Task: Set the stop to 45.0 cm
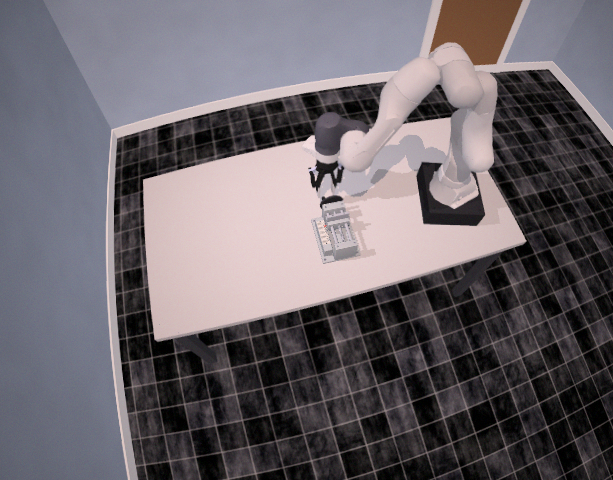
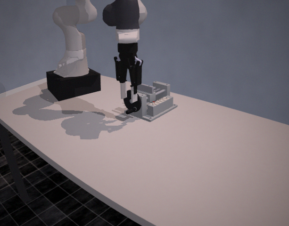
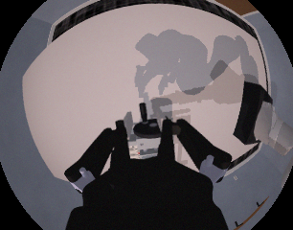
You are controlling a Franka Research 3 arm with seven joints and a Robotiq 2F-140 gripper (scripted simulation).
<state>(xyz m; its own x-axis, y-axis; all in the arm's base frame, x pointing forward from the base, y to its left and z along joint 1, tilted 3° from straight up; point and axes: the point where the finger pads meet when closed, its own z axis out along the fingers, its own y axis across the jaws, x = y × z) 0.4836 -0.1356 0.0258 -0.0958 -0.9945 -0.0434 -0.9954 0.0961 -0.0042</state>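
A grey stop device (image 1: 345,249) (image 2: 163,112) stands on the table. Its black handwheel (image 1: 331,199) (image 2: 138,105) (image 3: 146,130) is upright at one end, with a crank knob (image 2: 131,111) (image 3: 143,112) sticking outward, low on the wheel in the exterior view. A grey carriage (image 1: 337,218) sits on the rods near the handwheel end. A red mark (image 1: 325,225) (image 2: 153,101) shows at the pale scale; its figures are too small to read. My gripper (image 1: 328,194) (image 2: 128,99) (image 3: 144,116) points down, partly open, its fingertips on either side of the wheel's upper part. Contact cannot be made out.
The arm's black base block (image 1: 451,214) (image 2: 73,84) (image 3: 248,112) stands at one end of the table (image 1: 228,248) (image 2: 200,155) (image 3: 84,86). The device's end blocks and rods rise close beside the fingers. The arm's shadow falls across the table.
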